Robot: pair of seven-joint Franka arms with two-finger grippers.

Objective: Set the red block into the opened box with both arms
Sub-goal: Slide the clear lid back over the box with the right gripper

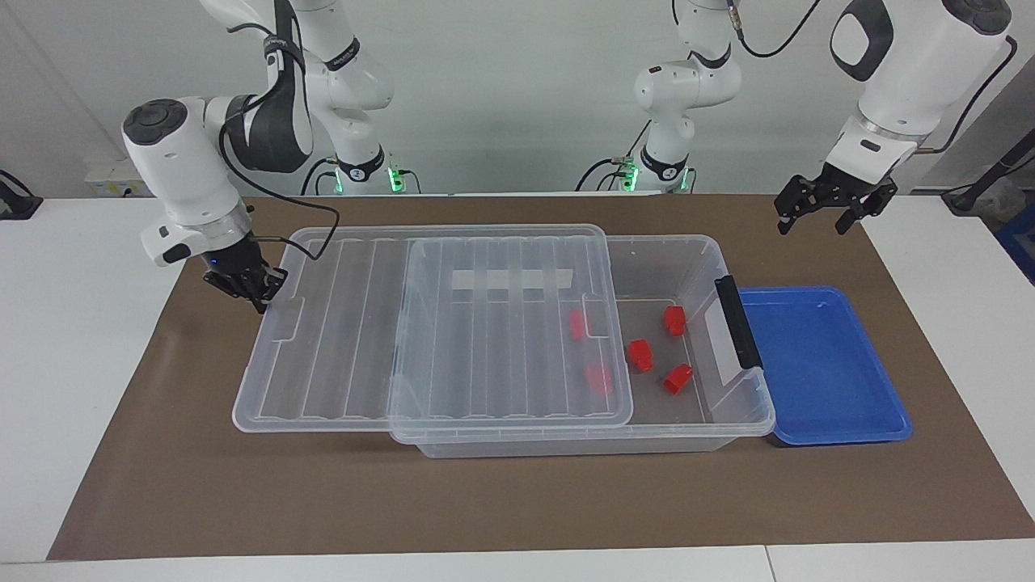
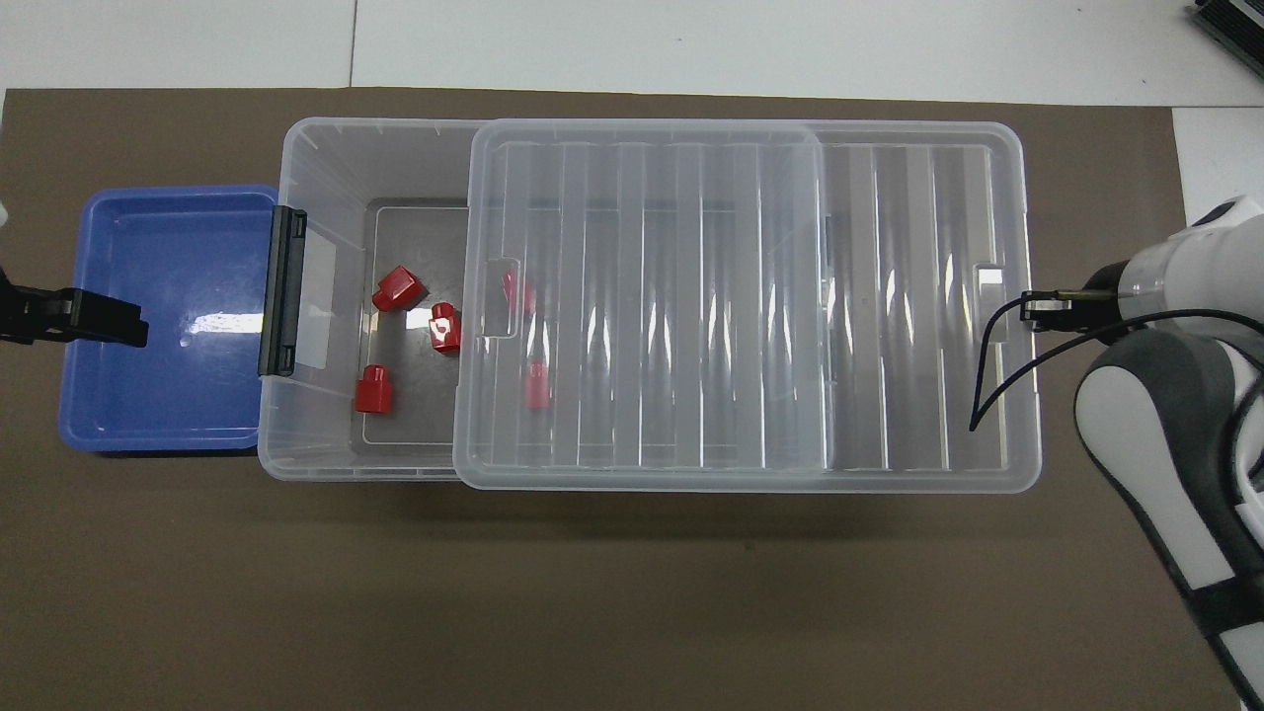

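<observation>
The clear box (image 1: pixel 687 242) (image 2: pixel 296 148) lies on the brown mat with its ribbed lid (image 1: pixel 453 339) (image 2: pixel 691 296) slid partway off toward the right arm's end. Three red blocks (image 1: pixel 640 355) (image 2: pixel 397 287) lie in the uncovered part near the black handle (image 1: pixel 737 322). Two more red blocks (image 1: pixel 600 377) (image 2: pixel 536 385) show through the lid. My right gripper (image 1: pixel 255 295) (image 2: pixel 1037 306) is shut, its tip against the lid's end edge by the notch. Raised over the outer edge of the blue tray, my left gripper (image 1: pixel 817 210) (image 2: pixel 74 316) is open and holds nothing.
A shallow blue tray (image 1: pixel 825 364) (image 2: pixel 148 395) sits against the box's handle end, toward the left arm's end of the table. The brown mat (image 1: pixel 485 501) covers the table's middle, with white table around it. A black cable loops from the right wrist over the lid's end.
</observation>
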